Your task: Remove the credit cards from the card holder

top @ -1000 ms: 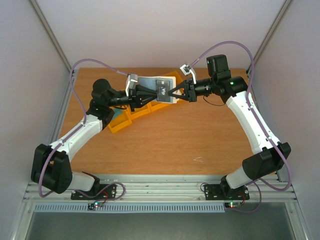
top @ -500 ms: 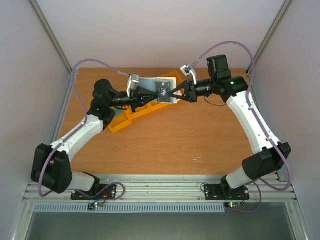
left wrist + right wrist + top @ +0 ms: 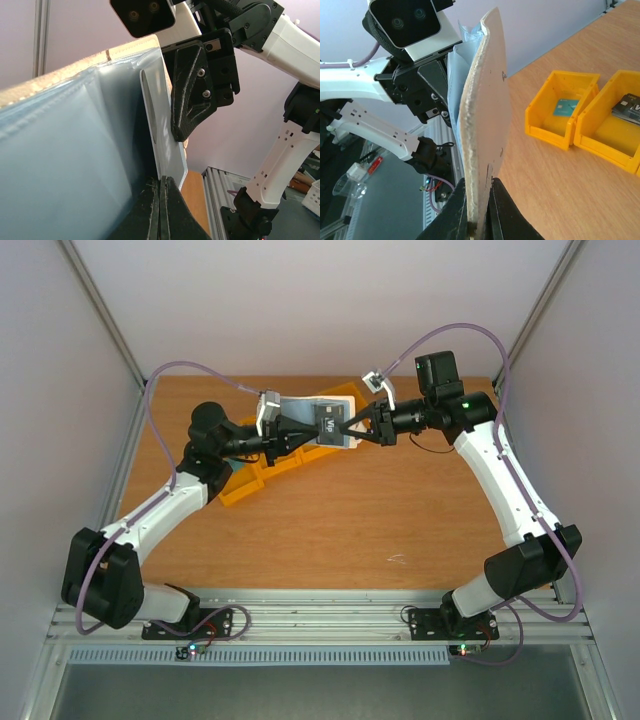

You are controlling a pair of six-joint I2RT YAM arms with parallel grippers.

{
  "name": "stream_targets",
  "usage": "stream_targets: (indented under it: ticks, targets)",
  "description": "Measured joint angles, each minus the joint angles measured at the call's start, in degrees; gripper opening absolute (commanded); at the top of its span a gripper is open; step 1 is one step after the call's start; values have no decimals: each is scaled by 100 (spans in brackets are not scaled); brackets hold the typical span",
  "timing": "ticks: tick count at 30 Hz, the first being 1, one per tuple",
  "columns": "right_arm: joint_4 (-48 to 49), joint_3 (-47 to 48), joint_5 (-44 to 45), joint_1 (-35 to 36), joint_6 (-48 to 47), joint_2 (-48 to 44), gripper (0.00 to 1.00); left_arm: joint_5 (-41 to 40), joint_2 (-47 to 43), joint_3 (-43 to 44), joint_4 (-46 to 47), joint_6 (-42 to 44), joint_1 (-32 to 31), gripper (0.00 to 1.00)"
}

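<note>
Currently the card holder (image 3: 298, 408) hangs in the air above the far part of the table (image 3: 400, 510), held open between my two arms, with a dark card (image 3: 328, 422) on its blue-grey pocket face. My left gripper (image 3: 160, 187) has its jaws pressed together on that card's edge. My right gripper (image 3: 479, 200) is clamped on the edge of the cream cover. Underneath sit the yellow bins (image 3: 562, 120); one contains a teal card (image 3: 565, 106) and its neighbour a black card (image 3: 631, 107).

The card holder (image 3: 485, 100) cream outside, pale blue inside; bins (image 3: 560, 125) yellow; tabletop (image 3: 380, 510) orange-brown.
</note>
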Motion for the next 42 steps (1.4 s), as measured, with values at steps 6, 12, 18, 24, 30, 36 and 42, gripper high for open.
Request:
stream_targets:
  ticks: [6,12,18,24,30,36,42]
  targets:
    - [-46,-9,-59,0,13,0,4,33,-46,-55,35,-2,-7,0]
    - [-31,-9,-83,39,48,11,11,79,-46,-55,83,-28,-11,0]
    - [4,-9,-85,-35,55,11,14,85,-46,-61,74,-50,127,0]
    - [-13,-9,-46,-48,37,11,1,92,-48,-83,68,-57,138,0]
    - [22,-17,114,-323,238,9,1,-76,-98,-131,-66,-22,286,0]
    - [28,-234,411,-898,693,0,1,-579,-197,-345,-313,116,407,0]
    - [-337,-391,564,-879,861,129,1,-1043,-293,-404,-479,197,404,0]
